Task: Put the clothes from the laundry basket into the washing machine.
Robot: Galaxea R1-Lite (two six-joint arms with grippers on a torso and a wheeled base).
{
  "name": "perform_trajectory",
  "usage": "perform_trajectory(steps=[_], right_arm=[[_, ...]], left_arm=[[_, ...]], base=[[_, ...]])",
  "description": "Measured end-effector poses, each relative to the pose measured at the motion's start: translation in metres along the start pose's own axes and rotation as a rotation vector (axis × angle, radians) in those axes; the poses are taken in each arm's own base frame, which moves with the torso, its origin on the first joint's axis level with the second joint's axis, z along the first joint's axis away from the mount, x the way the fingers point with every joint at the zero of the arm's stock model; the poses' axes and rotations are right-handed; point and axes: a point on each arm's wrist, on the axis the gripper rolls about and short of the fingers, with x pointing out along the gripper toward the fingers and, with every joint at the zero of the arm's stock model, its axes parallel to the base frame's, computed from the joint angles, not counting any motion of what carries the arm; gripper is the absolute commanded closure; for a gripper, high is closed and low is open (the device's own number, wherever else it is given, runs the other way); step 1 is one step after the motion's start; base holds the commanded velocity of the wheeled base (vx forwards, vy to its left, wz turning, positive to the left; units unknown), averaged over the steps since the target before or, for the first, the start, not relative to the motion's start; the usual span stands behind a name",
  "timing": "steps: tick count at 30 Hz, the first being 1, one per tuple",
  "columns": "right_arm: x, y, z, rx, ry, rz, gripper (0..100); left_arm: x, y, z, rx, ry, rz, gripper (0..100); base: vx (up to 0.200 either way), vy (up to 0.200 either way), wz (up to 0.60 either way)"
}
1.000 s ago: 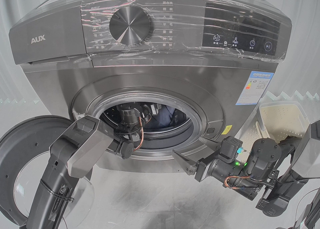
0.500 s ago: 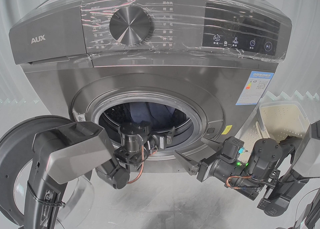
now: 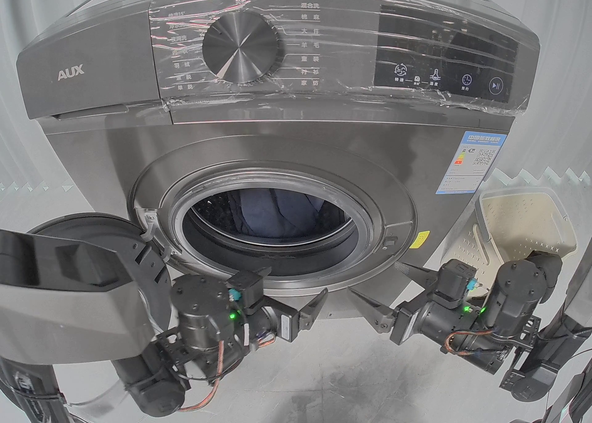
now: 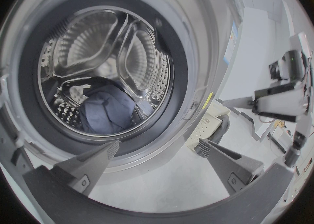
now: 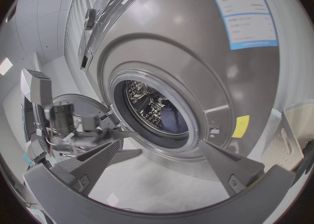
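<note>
Down at the mouth of the washing machine [image 3: 277, 128], head view first: the door [image 3: 92, 233] is swung wide to the robot's left, so the port is free. A blue garment [image 3: 277, 211] lies low in the drum, towards its back wall. Left gripper [image 3: 296, 291] hangs just below the port's lower rim, fingers spread, nothing in them. Right gripper [image 3: 375, 279] sits beside it, also spread and empty, below the rim's right end. My read: both are clear of the opening but still moving. The laundry basket [image 3: 524, 220] stands at the machine's right side, tilted, open face towards the robot. Dark cloth shows inside it, though the right arm hides its lower part.

Over to the left wrist view: the left gripper [image 4: 156, 143] gapes wide below the port, aimed straight into the drum [image 4: 98, 45]. The blue garment [image 4: 106, 110] is a crumpled heap on the drum floor, where it would naturally settle. It spreads a little more across the drum than front to back. Beyond that I can't give it a long axis or a heading.

Right wrist view now: the right gripper [image 5: 158, 145] is parted and empty, angled at the port from the right. The blue garment [image 5: 171, 118] is deep inside, well behind the rim. The laundry basket [image 5: 294, 136] is near the machine's lower right corner.
</note>
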Motion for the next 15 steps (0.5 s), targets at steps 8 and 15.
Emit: perform_trajectory(steps=[8,15], right_arm=[[-0.036,-0.030,0.008,-0.003,-0.001,-0.116,0],[-0.061,-0.036,0.012,0.000,-0.014,-0.152,0]], left_arm=[[-0.061,-0.010,0.031,-0.064,-0.078,-0.006,0],[-0.094,-0.011,0.044,-0.066,-0.126,0.008,0]], base=[[0.000,0.000,0.00],[0.000,0.000,0.00]])
